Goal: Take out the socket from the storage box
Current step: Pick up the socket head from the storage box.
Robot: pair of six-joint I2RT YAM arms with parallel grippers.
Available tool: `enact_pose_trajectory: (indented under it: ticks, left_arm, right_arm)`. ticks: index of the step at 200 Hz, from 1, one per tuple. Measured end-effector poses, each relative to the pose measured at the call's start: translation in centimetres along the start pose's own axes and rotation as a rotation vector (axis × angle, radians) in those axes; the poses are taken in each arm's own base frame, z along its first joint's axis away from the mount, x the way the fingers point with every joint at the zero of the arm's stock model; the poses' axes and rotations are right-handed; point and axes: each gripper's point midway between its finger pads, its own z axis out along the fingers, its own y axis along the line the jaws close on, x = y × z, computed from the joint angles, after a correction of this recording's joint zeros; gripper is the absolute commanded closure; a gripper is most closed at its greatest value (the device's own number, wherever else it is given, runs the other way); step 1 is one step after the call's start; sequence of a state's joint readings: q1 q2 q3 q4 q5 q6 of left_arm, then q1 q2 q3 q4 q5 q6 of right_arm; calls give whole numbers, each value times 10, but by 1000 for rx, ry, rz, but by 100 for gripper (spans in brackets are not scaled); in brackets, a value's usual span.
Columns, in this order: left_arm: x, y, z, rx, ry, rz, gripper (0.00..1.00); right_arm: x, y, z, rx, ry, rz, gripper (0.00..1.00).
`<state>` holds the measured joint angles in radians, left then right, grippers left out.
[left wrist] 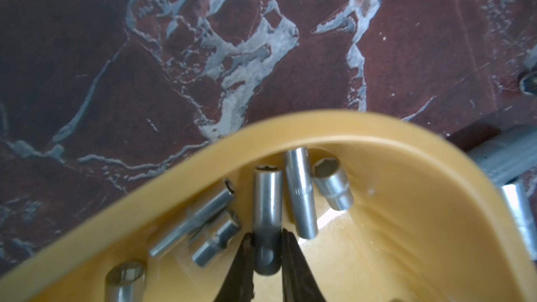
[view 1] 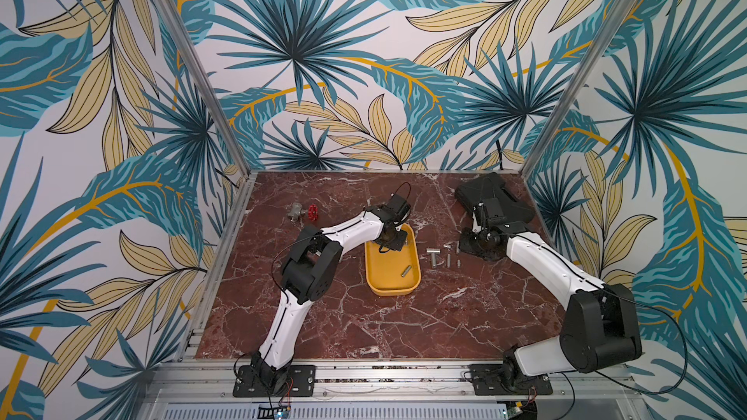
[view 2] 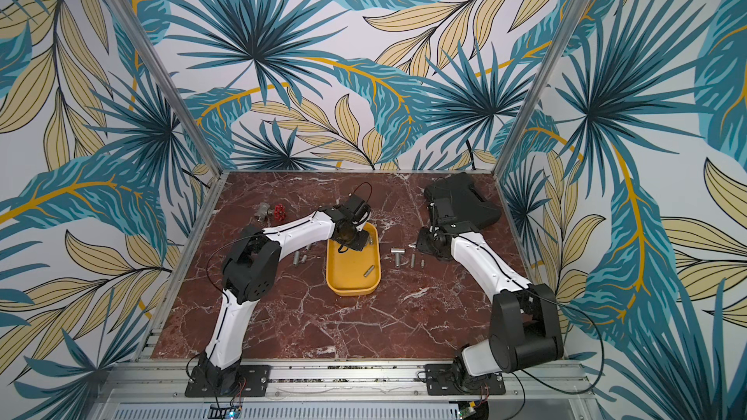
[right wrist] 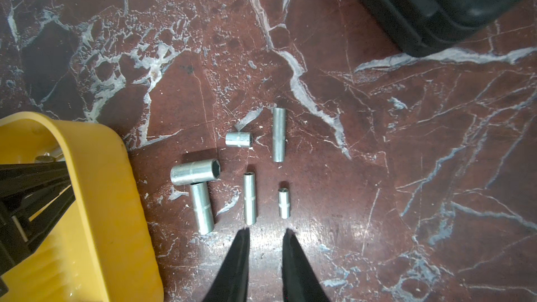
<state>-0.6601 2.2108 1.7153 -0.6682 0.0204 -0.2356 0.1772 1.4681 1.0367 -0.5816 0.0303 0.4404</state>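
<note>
Left pincer [left wrist: 267,245] clenched on a socket [left wrist: 267,199] inside the yellow storage box [left wrist: 319,123].
That socket is not yet lifted out; other sockets [left wrist: 300,196] lie beside it, and six loose sockets [right wrist: 250,199] rest outside on the surface [right wrist: 377,169] before the empty, slightly parted right pincer [right wrist: 266,236].

No words, brand names or numbers can be read anywhere. Each socket [right wrist: 250,201] on the counter [right wrist: 377,169] bears a faint ring of marks, possibly a stamped size, too blurred to read. The black case [right wrist: 436,4] shows no legible label.
</note>
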Motion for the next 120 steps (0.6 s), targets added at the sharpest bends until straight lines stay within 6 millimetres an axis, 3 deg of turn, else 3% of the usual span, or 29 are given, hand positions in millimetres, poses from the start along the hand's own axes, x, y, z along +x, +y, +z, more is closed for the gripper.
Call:
enact_pose_trajectory:
  ticks: [120]
  left_arm:
    - [2,3,4,-16,8,6,75]
  right_arm:
    - [0,0,0,0,0,0,77]
